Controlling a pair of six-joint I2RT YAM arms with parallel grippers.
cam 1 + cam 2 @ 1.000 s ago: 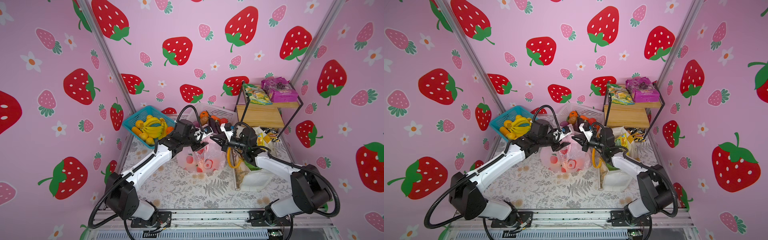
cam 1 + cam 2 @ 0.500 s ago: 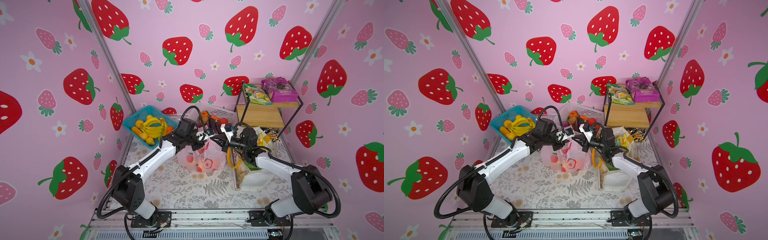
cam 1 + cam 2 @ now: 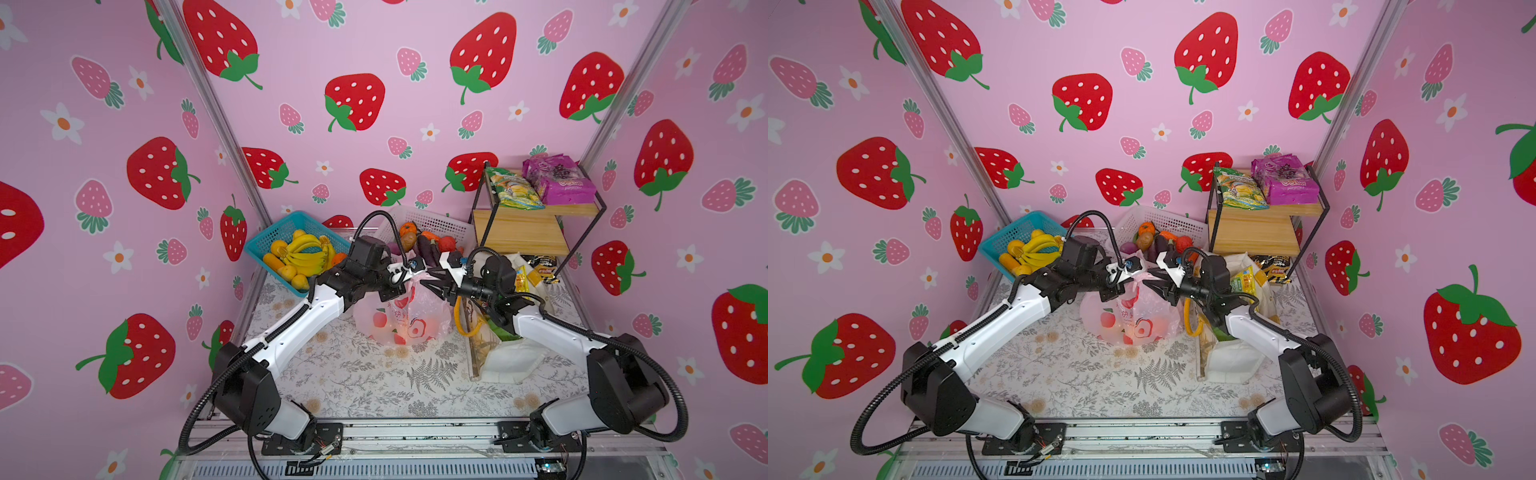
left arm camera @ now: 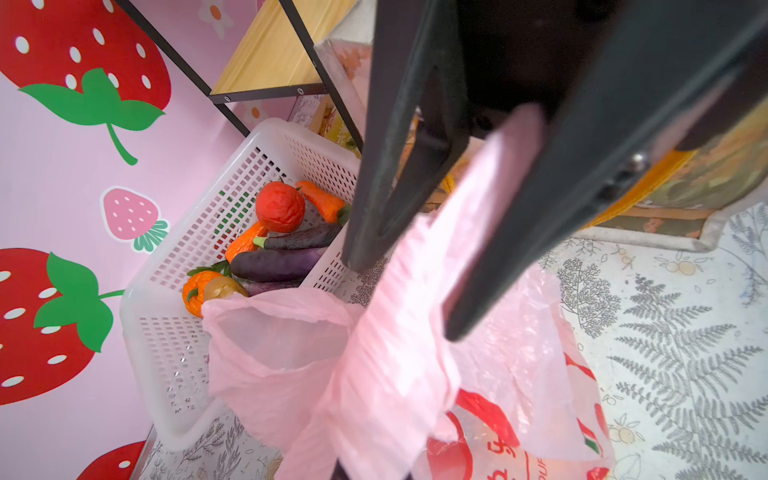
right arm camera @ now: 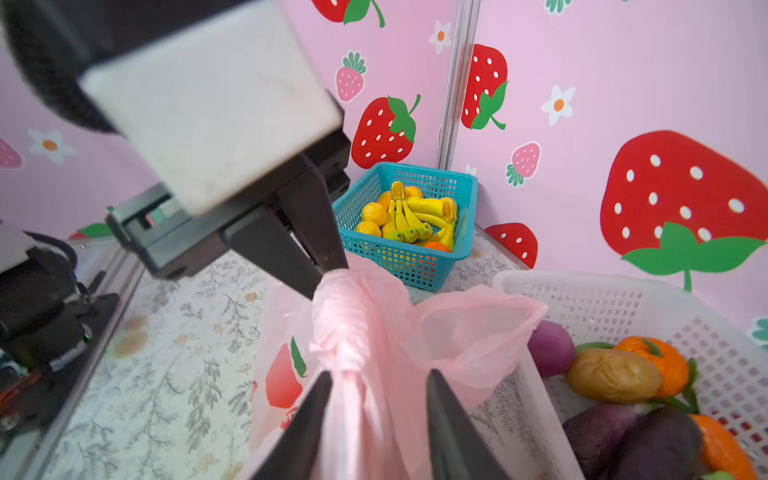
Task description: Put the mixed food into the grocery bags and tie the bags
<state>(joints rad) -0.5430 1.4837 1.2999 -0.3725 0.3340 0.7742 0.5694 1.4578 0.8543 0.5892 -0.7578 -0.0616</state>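
Pink translucent film, red fruit prints: pink bag (image 3: 399,322) centred on table (image 3: 365,374), long axis upright, handles twisted into one rope pointing up. Pinched at the rope's top by left gripper (image 3: 407,277), closed on it; straddled from the right by right gripper (image 3: 424,283), jaws parted, gripping nothing. Crowded by white tote (image 3: 511,361) just right, yellow packet (image 3: 520,281) poking out; white basket (image 3: 440,226) close behind, blue basket (image 3: 286,227) far left. Clearest from right wrist: left gripper (image 5: 332,270) biting the twist. From left wrist: only right gripper's spread fingers (image 4: 540,216), rope between.
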